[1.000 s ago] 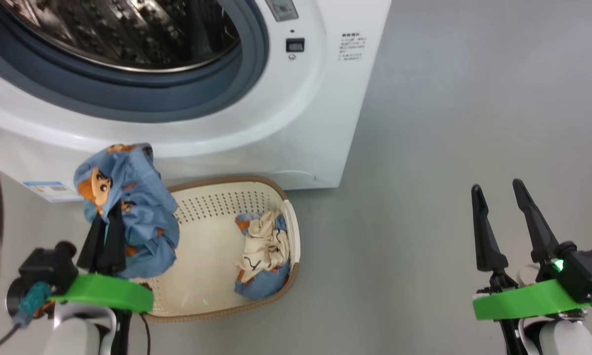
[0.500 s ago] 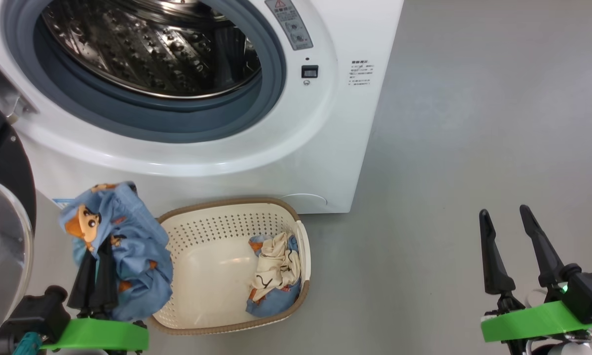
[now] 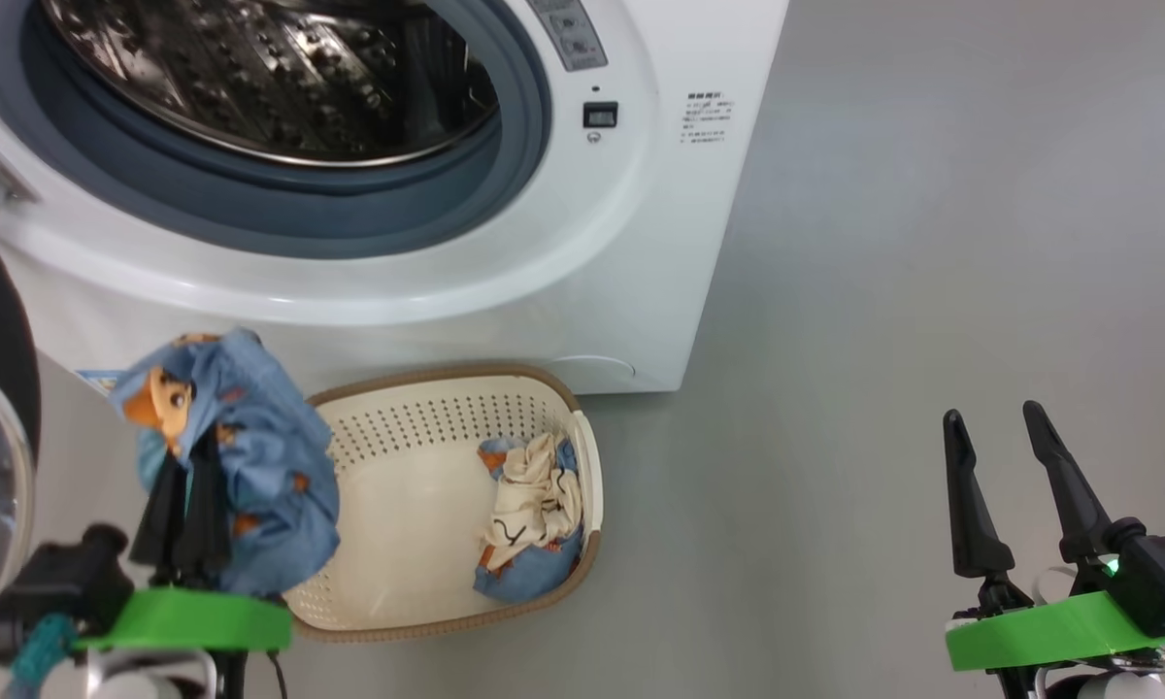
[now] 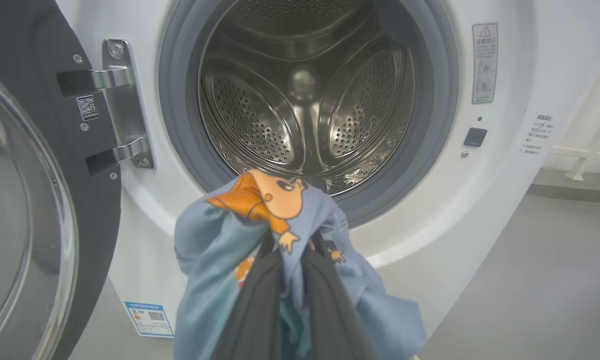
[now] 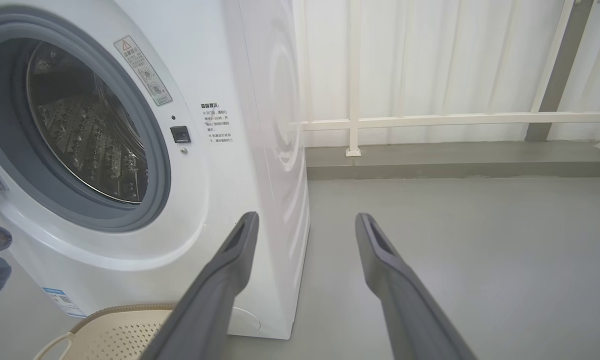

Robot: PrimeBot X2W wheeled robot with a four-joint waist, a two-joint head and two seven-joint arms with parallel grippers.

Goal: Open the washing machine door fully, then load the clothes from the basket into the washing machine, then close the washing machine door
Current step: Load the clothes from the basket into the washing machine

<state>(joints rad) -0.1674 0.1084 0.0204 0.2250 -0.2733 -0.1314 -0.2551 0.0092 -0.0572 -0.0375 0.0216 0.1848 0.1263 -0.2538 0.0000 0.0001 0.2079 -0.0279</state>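
Head view is showing the left gripper (image 3: pixel 189 461) clenching the light blue garment (image 3: pixel 257 456), orange cartoon prints facing up, the cloth bunching over the dark fingers (image 3: pixel 165 515) and hanging near the left end of the basket (image 3: pixel 447 374), in front of the washing machine (image 3: pixel 631 243) and below its open mouth. Folds are swallowing the finger ends, so where they are biting is hard to make out. The basket is sitting on the grey floor (image 3: pixel 932 243) just before the machine, and the cream garment (image 3: pixel 534 485) with black line drawings is lying crumpled at its right end over a blue fold (image 3: pixel 529 571) of unclear shape. The washing machine door (image 4: pixel 87 215) is standing swung open at the left, its glass bowl and dark inner face being cut off by the frame edge; the steel drum (image 4: pixel 305 115) is gleaming behind the blue-grey gasket (image 4: pixel 430 125). The right gripper (image 3: pixel 992 415) is hovering with fingers spread over the floor, well apart from the basket, holding nothing
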